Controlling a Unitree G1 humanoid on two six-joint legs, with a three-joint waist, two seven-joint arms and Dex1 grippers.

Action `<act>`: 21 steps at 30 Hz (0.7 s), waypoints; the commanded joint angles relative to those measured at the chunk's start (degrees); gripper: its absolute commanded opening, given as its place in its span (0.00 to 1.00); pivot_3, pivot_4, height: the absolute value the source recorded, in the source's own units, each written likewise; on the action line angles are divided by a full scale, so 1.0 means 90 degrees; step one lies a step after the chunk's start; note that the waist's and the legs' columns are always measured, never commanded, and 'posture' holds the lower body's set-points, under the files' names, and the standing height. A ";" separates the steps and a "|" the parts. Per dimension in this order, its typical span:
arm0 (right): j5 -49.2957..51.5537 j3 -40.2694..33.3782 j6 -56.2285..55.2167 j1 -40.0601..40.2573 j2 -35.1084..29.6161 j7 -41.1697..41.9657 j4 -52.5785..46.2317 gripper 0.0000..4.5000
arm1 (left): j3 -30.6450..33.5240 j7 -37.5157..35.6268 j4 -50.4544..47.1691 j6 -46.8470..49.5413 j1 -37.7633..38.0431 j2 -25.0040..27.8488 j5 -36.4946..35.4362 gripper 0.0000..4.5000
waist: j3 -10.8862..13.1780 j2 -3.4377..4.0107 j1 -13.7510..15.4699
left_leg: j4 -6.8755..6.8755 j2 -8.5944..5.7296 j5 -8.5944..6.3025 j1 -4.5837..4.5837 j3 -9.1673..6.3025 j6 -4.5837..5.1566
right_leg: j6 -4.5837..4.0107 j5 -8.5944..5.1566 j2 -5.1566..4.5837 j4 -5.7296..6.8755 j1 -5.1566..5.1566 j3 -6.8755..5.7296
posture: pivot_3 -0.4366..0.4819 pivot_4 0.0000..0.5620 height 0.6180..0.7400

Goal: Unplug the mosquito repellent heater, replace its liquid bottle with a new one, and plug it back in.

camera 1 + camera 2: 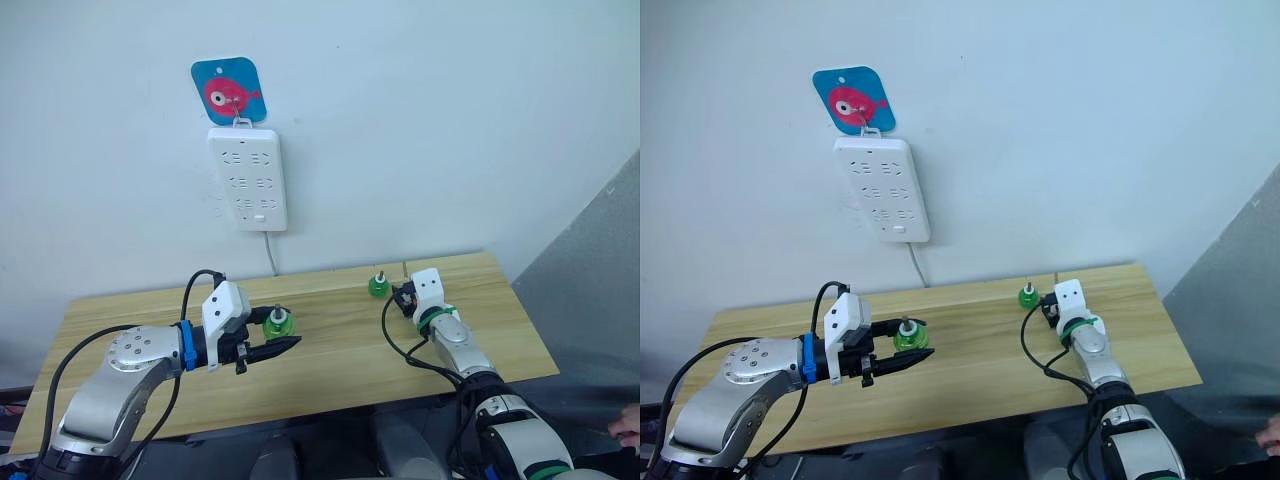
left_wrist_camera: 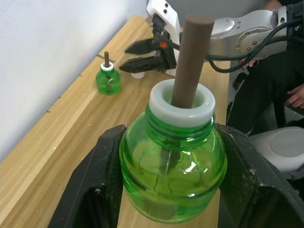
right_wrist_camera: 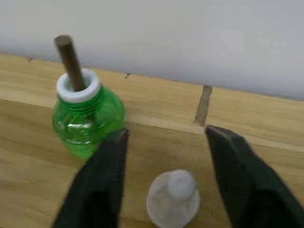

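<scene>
Currently our left tool [image 1: 283, 346] is clenched on a green liquid bottle [image 1: 278, 324], one black finger on each side of its body; in the left wrist view the bottle [image 2: 173, 178] sits between the fingers [image 2: 102, 175] with its white collar and brown wick standing upright. It is held over the wooden counter [image 1: 330, 370], toward 9 o'clock of the counter's middle.

Our right tool [image 3: 164, 178] is released, fingers spread apart. Between them, on the counter, lies a small white rounded item [image 3: 172, 199]; we cannot tell whether this is the mosquito repellent heater or a cap. A second green bottle [image 1: 378, 285] stands upright on the counter just beside the right tool, toward the wall at about 11 o'clock from it; the right wrist view shows it [image 3: 85, 116] apart from both fingers.

On the wall at 12 o'clock from the counter hangs a white power strip [image 1: 248, 178], under a blue hook plate with a red fish [image 1: 228, 93]; its cord runs down behind the counter. Its sockets look unoccupied.

At the 4 o'clock edge, a person's hand [image 1: 626, 425] shows.
</scene>
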 commanded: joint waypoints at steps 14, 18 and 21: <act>0.2609 0.0917 0.4815 0.1480 -0.2784 0.3469 -0.9118 0.73 | -0.0200 -0.0408 0.0069 0.0077 -0.0784 -0.0101 -0.0333 0.51 | 0.0056 0.0013 0.0055 | 0.0002 0.0020 0.0000 0.0007 0.0011 -0.0001 | 0.0026 -0.0022 0.0020 -0.0004 -0.0001 0.0012 | 0.28 0.29 0.97; 0.3508 0.1031 0.5928 0.0637 -0.2868 0.3739 -0.9470 0.73 | -0.0389 -0.0437 0.0258 -0.0031 -0.1143 -0.0312 -0.0268 0.51 | 0.0058 0.0006 0.0020 | 0.0002 0.0022 0.0000 0.0004 0.0007 -0.0001 | 0.0018 -0.0026 0.0026 -0.0005 -0.0001 0.0008 | 0.27 0.26 0.97; 0.3701 0.1173 0.6231 0.0166 -0.2657 0.3709 -0.9276 0.73 | -0.0509 -0.0545 0.0330 -0.0122 -0.1316 -0.0399 -0.0222 0.51 | 0.0056 0.0001 0.0002 | 0.0002 0.0021 0.0000 -0.0008 0.0004 -0.0001 | 0.0019 -0.0026 0.0025 -0.0016 -0.0004 0.0005 | 0.27 0.25 0.97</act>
